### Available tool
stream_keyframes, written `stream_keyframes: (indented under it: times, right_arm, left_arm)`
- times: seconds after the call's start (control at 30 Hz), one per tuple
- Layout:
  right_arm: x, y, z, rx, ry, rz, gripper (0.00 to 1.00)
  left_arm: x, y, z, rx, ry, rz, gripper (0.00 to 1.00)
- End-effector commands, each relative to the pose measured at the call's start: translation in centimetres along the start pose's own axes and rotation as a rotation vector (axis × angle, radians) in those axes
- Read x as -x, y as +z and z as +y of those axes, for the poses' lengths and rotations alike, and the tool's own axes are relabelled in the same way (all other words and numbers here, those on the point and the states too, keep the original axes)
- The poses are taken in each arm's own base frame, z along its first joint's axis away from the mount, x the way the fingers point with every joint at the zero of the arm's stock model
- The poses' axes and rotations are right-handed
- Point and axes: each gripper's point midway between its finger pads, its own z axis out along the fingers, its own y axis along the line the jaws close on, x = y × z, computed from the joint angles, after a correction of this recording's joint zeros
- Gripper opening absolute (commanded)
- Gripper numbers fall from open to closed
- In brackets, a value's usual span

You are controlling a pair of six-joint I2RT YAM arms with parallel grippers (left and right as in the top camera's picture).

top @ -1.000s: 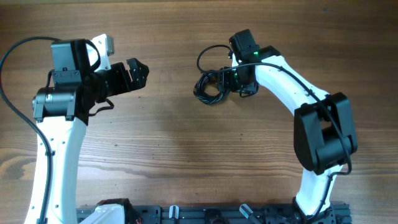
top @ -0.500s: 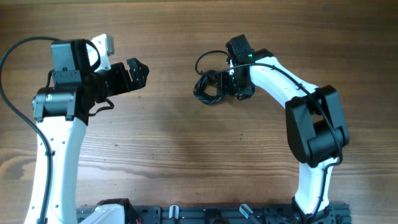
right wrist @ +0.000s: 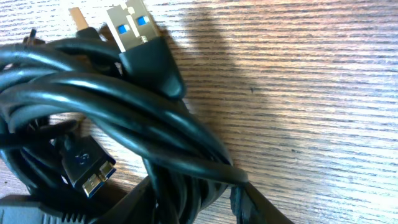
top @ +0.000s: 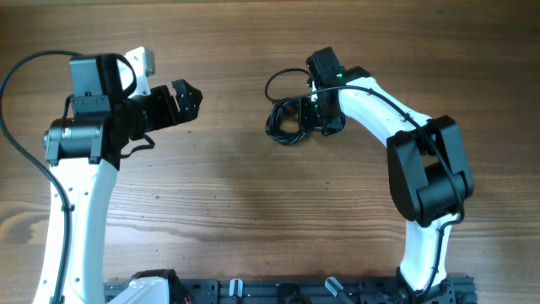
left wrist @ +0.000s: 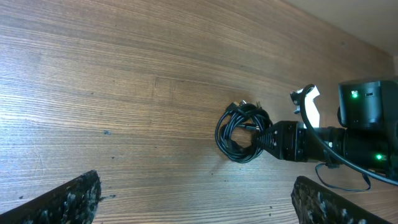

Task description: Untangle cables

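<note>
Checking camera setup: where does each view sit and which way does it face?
Overhead: fixed above the table, looking straight down; both arms, left hand, right hand at the cables.
Left wrist: behind the left hand, facing across the table toward cables and right hand; own fingertips in bottom corners.
Right wrist: close above the cables and a USB plug; own hand barely at bottom edge.
Shared: cables in all three.
</note>
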Motion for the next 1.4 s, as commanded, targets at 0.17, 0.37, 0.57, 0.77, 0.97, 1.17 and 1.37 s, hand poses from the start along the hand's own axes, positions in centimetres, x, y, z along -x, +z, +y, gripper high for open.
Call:
stream_keyframes:
  times: [0.17, 0.37, 0.57, 0.77, 0.97, 1.17, 1.37]
  right_arm:
    - [-0.5, -0.6, 0.8, 0.029, -0.065, 0.015, 0.11]
    - [0.6, -4.4, 2.1, 0.070, -0.152, -0.072, 0.04]
    - [0.5, -8.8, 5.1, 0.226, -0.298, -0.132, 0.04]
    - [-0.2, -13.8, 8.5, 0.426, -0.445, -0.202, 0.04]
    - [-1.3, -15.7, 11.4, 0.623, -0.490, -0.186, 0.04]
    - [-1.9, -16.2, 12.1, 0.681, -0.492, -0.166, 0.04]
    - [-1.9, -16.2, 12.1, 0.681, -0.476, -0.158, 0.04]
  left_arm:
    - [0.4, -0.1, -0.2, -0.014, -0.007, -0.005, 1.00]
    - [0.4, -0.1, -0.2, -0.014, -0.007, -0.005, 1.00]
    - [0.5, -0.1, -0.3, -0.018, -0.005, -0.009, 1.00]
    - [0.4, -0.3, -2.6, -0.150, -0.004, 0.007, 0.99]
    - [-0.6, 0.6, -4.9, -0.224, -0.074, 0.072, 0.90]
    - [-1.9, 3.8, -8.4, -0.288, 0.014, 0.133, 0.84]
    - [-2.1, 5.8, -9.2, -0.296, -0.030, 0.162, 0.82]
